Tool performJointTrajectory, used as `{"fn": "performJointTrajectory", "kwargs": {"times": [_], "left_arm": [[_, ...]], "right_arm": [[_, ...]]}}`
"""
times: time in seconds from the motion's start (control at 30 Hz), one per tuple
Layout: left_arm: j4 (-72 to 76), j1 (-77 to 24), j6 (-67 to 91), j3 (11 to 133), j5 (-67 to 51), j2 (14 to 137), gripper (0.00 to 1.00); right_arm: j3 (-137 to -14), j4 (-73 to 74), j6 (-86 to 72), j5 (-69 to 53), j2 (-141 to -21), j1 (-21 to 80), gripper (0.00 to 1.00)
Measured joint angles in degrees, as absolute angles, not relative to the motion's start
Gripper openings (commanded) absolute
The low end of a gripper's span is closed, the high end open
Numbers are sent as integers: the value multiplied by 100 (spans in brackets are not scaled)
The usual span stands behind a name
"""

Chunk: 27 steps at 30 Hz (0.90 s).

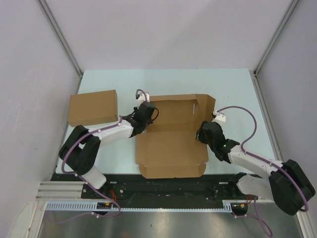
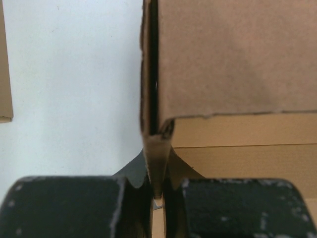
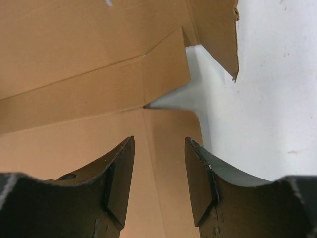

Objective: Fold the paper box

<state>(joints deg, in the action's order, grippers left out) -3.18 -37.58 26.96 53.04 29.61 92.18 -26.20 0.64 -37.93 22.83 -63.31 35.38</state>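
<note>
Sitting by the desk's (image 1: 237,89) left edge is a plain box (image 1: 93,107), the left gripper (image 2: 157,191) pinching the paper box's (image 1: 171,148) raised flap, the right gripper (image 3: 159,153) hovering parted above it.

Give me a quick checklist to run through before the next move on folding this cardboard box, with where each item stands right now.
1. Left gripper clamped on a flap of the paper box: ok, a cardboard edge sits pinched between its fingers.
2. Right gripper free to act: ok, open, nothing between its fingers, over the sheet's right edge.
3. Right gripper touching the cardboard: cannot tell.
4. Box folded up: not ok, the main panel and near flap lie flat.
5. Other cardboard box apart from the sheet: ok, it sits off to the left.
</note>
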Motion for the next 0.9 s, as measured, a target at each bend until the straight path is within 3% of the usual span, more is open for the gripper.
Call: {"fn": "performJointTrajectory", "kwargs": {"times": [0.43,0.67,0.83,0.9], "left_arm": [[-279,-3763,2543,5245,2980,9181,1],[-274,-3763,2523,5245,2980,9181,0],[-274,-3765,2499,5245,2980,9181,0],[-274,-3765,2497,5245,2982,9181,0]], "right_arm": [[-2626,-1221,-3583,2401,-7520,2982,45],[-2716,-1811,-3409,2311,-7863,2906,26],[-2716,-1966,-3297,2259,-7981,2980,24],[-2718,-2001,-3271,2244,-7983,3028,19]]}}
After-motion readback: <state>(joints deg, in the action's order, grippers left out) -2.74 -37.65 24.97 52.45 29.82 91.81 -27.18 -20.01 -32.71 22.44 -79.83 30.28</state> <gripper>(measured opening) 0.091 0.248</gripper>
